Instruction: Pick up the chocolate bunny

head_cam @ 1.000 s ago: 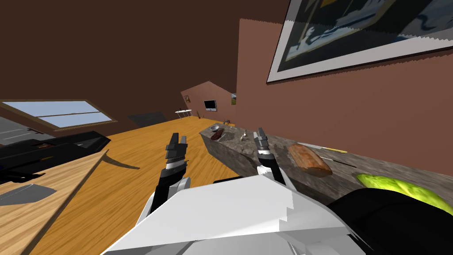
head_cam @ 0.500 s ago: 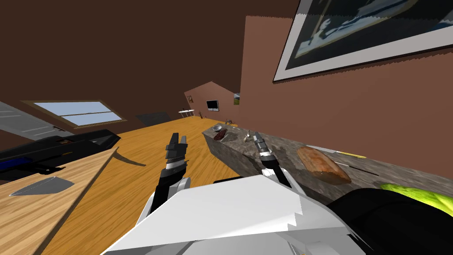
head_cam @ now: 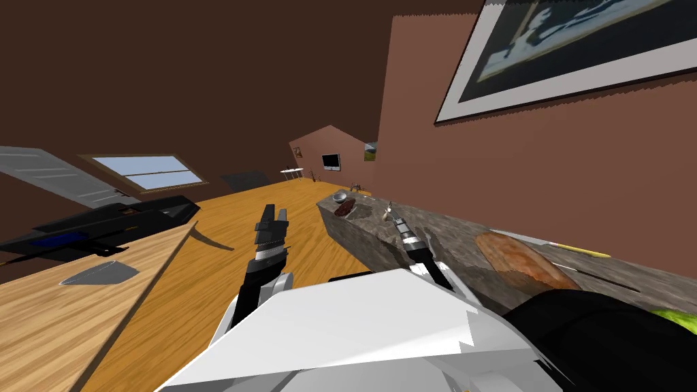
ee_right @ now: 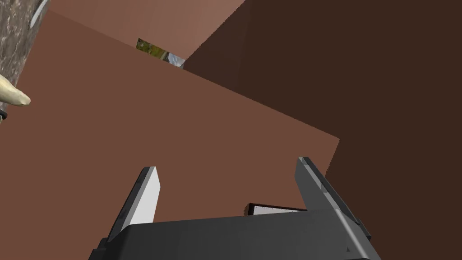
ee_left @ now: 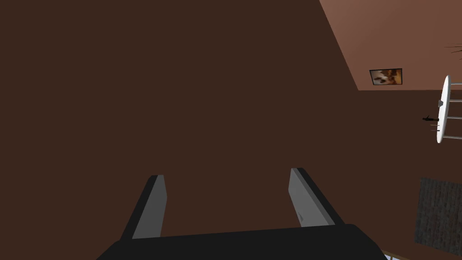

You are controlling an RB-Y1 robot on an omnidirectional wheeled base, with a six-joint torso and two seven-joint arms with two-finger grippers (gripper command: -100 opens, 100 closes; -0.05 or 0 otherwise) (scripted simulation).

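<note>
Head view: a small dark brown chocolate bunny [head_cam: 345, 207] lies at the far end of a mottled grey stone counter [head_cam: 449, 237], beside a grey bowl [head_cam: 338, 197]. It sits well ahead of the right gripper [head_cam: 395, 216], whose jaws stand apart. The left gripper [head_cam: 275, 212], likewise spread, hangs over the orange wooden floor [head_cam: 224, 272].

Left end effector [ee_left: 226, 174], fingers [ee_left: 151, 210] apart

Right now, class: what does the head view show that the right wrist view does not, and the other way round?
Head view's extras: the chocolate bunny, dark brown, beside a grey bowl at the far end of the stone counter, a bread loaf, and the left gripper. Right wrist view's extra: a close look at the right gripper, fingers wide open. Both: the stone counter, the brown wall, the right gripper.
</note>
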